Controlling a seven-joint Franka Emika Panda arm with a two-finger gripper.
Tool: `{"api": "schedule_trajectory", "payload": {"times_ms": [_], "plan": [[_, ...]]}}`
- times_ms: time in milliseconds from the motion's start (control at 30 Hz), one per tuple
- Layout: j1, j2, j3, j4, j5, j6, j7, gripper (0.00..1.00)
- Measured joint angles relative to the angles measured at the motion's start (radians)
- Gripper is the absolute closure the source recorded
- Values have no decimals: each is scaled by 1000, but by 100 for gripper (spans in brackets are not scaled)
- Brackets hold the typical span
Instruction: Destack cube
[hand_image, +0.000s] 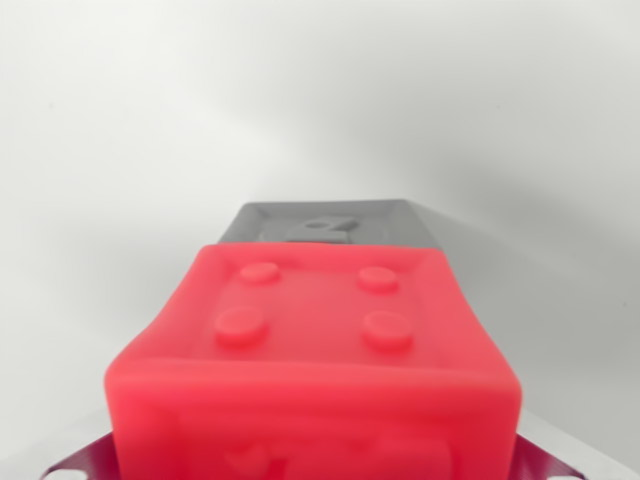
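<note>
Red cube fills the near, lower middle of the wrist view, its top face carrying 4 round studs in a square. Metallic gripper parts peek out at the bottom corners on either side of it; whether the jaws clamp it cannot be told. Just beyond its far edge lies a grey cube on the white surface.

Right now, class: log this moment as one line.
view: wrist | near: red cube, four studs | behind: grey cube | gripper: partly seen
</note>
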Motion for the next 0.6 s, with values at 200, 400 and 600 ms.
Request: {"api": "schedule_trajectory", "payload": {"times_ms": [200,400,600], "plan": [[0,-26,2,-3,4,-20,-3,100],[-2,-61,6,-6,14,-50,-9,100],[-2,-106,8,-10,26,-89,-18,100]]}}
